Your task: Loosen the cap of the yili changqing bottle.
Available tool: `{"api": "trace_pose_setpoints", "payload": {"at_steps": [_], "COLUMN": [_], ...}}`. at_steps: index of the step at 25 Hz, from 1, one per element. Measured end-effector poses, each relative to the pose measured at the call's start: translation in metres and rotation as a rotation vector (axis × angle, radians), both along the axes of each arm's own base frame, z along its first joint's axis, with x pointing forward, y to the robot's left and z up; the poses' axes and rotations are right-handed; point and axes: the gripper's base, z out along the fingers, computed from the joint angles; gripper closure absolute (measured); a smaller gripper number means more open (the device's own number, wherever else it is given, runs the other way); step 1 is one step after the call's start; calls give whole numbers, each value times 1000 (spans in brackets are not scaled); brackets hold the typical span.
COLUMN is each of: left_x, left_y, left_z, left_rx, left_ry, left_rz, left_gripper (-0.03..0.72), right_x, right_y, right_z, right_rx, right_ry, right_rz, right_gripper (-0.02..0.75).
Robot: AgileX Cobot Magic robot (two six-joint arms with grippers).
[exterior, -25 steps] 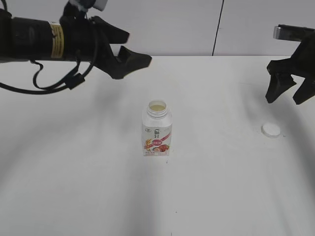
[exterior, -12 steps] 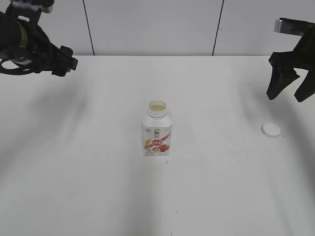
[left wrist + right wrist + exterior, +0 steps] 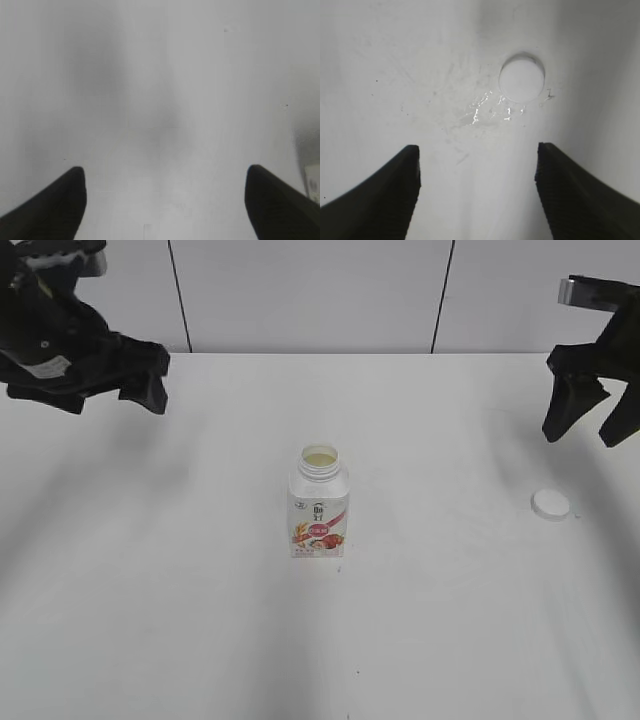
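Basically the loosening looks done and then some: the cap [image 3: 551, 504] is fully off and lies flat on the worktop [image 3: 430, 640] at right of frame, well apart from the yili changqing bottle [image 3: 319, 502]. Bottle stands upright at centre of the exterior view, neck open, pale contents visible at the mouth.

Step in hand, as I read it: retreat/finish, not unscrewing. Neither hand is anywhere near the bottle.

- Left hand [image 3: 140, 368]: upper left of frame, raised above the worktop, well apart from the bottle. Left wrist view shows both fingers [image 3: 55, 205] spread wide with only bare worktop between them. Holds nothing, touches nothing.
- Right hand [image 3: 592, 425]: upper right of frame, raised above the cap. Right wrist view shows fingers [image 3: 385, 192] wide apart, cap [image 3: 521, 79] lying on the worktop beyond the fingertips, upper right of that frame, not between them and not touched. Some wet smear glints beside the cap.

Next move, my guess: nothing more on the cap; just clear both arms without clipping the open bottle, which would spill if knocked.
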Motion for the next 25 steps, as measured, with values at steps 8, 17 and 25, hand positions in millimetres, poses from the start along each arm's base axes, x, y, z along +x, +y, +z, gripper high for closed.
{"api": "trace_pose_setpoints", "payload": {"at_steps": [8,17,25], "left_x": [-3,-21,-73], "left_y": [30,42,52], "left_z": [3,0,21], "left_rx": [-6,129,118], "left_ry": [183,363,308], "left_rz": [118,114,114], "left_gripper": [102,102,102], "right_x": [-8,-38,-114], "right_y": [0,-1,-1], "right_z": [26,80,104], "right_rx": [3,10,15], "right_ry": [-60,-190,-240], "right_rz": [-24,-66,-71], "right_gripper": [174,174,174]}}
